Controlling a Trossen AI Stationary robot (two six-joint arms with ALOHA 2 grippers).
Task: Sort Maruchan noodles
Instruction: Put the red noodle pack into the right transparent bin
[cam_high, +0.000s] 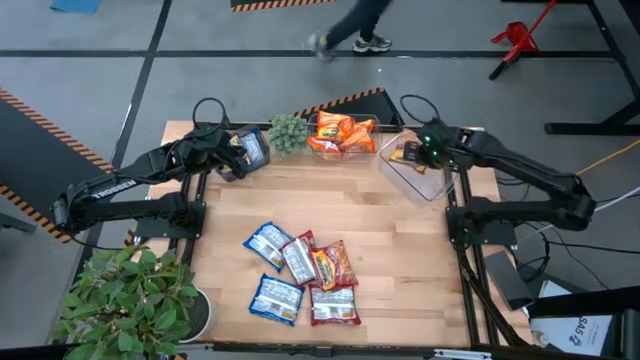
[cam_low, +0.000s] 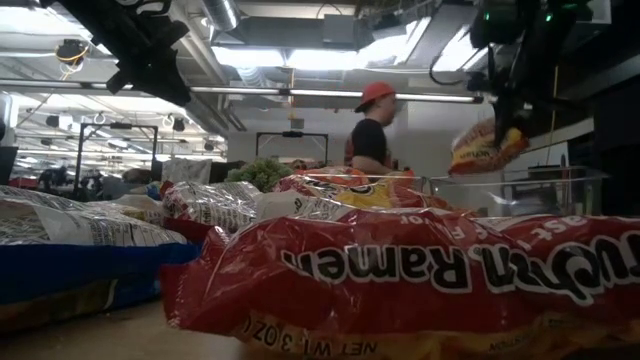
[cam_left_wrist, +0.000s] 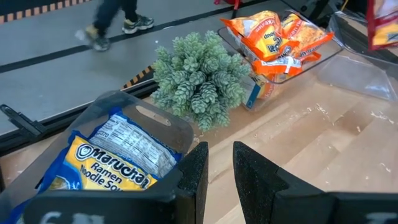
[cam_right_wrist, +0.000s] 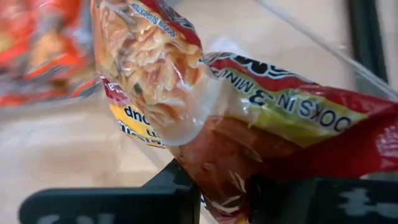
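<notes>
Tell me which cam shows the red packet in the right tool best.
Right wrist view: the red packet fills the frame, pinched in the right tool. The high view shows it small over the clear bin; the low view shows it hanging; the left wrist view catches only an edge.

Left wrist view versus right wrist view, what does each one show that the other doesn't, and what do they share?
Only the left wrist view shows the blue packet in the grey bin, the small green plant, the left gripper empty with a gap between its fingers, and a person's feet on the floor. Only the right wrist view shows the right gripper shut on the red packet up close. Both show the orange packets and the wooden table.
</notes>
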